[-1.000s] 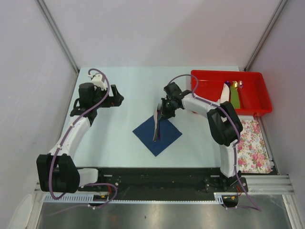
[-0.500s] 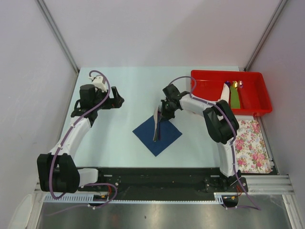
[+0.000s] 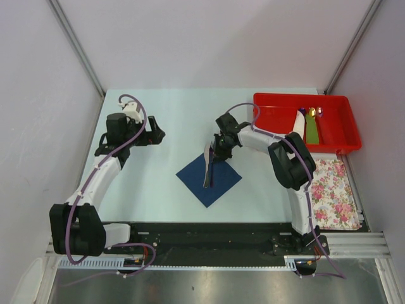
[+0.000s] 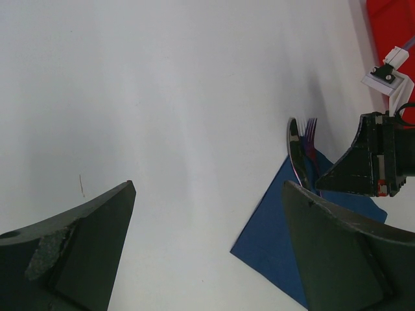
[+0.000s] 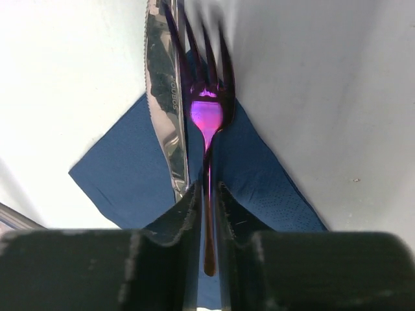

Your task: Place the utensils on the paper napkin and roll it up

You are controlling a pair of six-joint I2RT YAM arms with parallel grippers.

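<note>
The right claw (image 5: 207, 191) straddles the thin handle of a shiny purple metal fork (image 5: 206, 116), its fingers nearly together; whether they pinch it I cannot tell. Beneath and ahead of this claw lies the dark navy paper napkin (image 5: 130, 175), with a slim grey knife (image 5: 163, 84) just beside the fork. The left claw (image 4: 209, 188) hangs spread wide over the pale bench (image 4: 162, 78), the napkin off to its side.

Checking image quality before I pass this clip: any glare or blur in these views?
Right wrist: purple glare on the fork, its tines blurred, the knife mirror-bright. Left wrist: table washed out white. Top view: evenly lit, sharp.
</note>
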